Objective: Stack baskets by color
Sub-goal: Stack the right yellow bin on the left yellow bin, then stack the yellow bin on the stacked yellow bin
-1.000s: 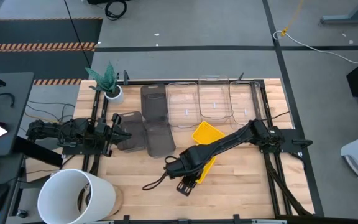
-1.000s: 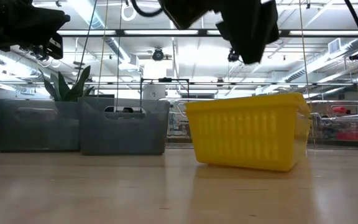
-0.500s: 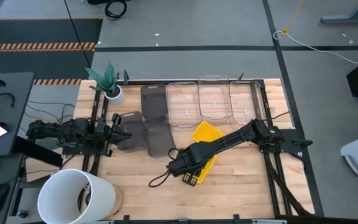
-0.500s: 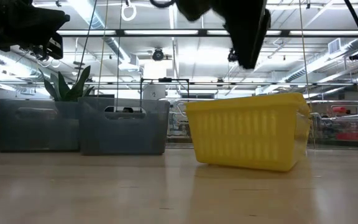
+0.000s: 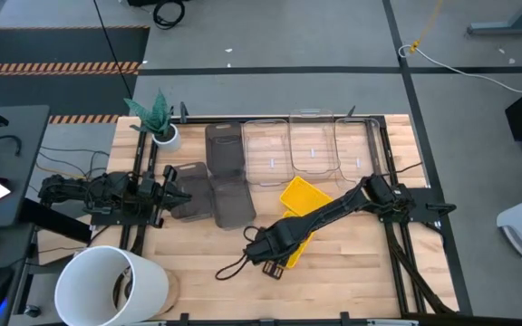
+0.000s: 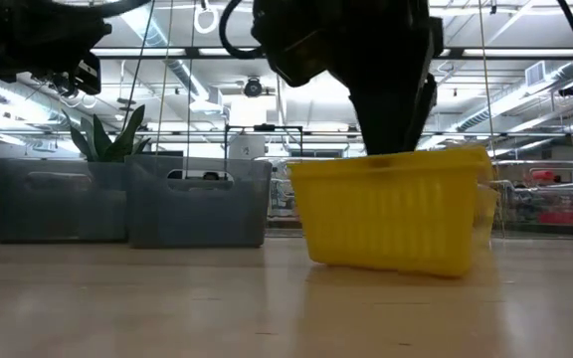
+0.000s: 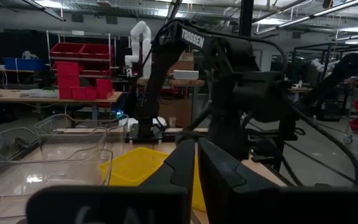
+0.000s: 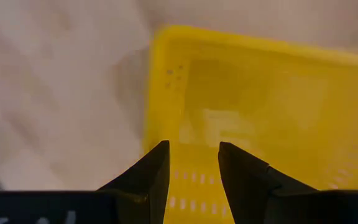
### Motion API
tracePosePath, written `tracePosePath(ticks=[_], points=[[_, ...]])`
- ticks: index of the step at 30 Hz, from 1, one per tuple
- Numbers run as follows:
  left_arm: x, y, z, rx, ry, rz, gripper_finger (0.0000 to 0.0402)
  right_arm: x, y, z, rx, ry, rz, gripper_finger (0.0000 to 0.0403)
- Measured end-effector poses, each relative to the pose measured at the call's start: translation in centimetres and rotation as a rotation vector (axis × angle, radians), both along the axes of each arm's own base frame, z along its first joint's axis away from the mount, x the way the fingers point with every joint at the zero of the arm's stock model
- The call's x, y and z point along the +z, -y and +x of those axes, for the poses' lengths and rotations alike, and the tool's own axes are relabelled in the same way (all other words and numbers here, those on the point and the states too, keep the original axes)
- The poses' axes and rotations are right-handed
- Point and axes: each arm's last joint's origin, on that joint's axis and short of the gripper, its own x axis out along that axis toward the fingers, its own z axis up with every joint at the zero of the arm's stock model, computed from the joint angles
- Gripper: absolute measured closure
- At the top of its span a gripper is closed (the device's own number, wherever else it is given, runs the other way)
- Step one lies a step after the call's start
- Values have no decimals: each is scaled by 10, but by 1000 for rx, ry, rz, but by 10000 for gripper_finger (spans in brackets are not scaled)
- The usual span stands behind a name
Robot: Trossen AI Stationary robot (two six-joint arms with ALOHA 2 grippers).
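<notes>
- The bright yellow plastic basket (image 5: 301,212) sat a little right of the middle of the high view, on the pale wooden table (image 5: 352,272). In the low view it stood right of centre, and I could not tell if it was one basket or a few stacked.
- It looked light and stiff, with thin, smooth walls full of small slots. I think it would slip easily, so a pinch on the top rim of a short wall would hold best.
- The right gripper (image 8: 192,163) hung over the near end of the yellow basket. Its two dark fingers (image 8: 146,175) were apart, one at the rim and the other over the basket's inside, and were not squeezing it yet.
- The dark grey see-through plastic baskets (image 5: 219,177) were left of the yellow one, at the middle left of the high view.
- The clear see-through plastic baskets (image 5: 308,145) lay in a row at the top middle.
- The left gripper (image 5: 176,187) waited at the left by the grey baskets, its fingers nearly together and holding nothing I could see.
- The small white plant pot (image 5: 166,136) stood at the upper left and the big white round bucket (image 5: 111,288) at the lower left.
</notes>
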Motion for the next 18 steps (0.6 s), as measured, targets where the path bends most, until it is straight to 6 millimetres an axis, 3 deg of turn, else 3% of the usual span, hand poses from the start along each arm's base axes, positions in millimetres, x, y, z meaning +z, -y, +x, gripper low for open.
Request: tracePosePath(ticks=[12,18], points=[[0,0,0,0,0,0,367,5,-31,4,63,71,269,261],[0,0,0,0,0,0,375,28,-30,1,73,29,251,261]])
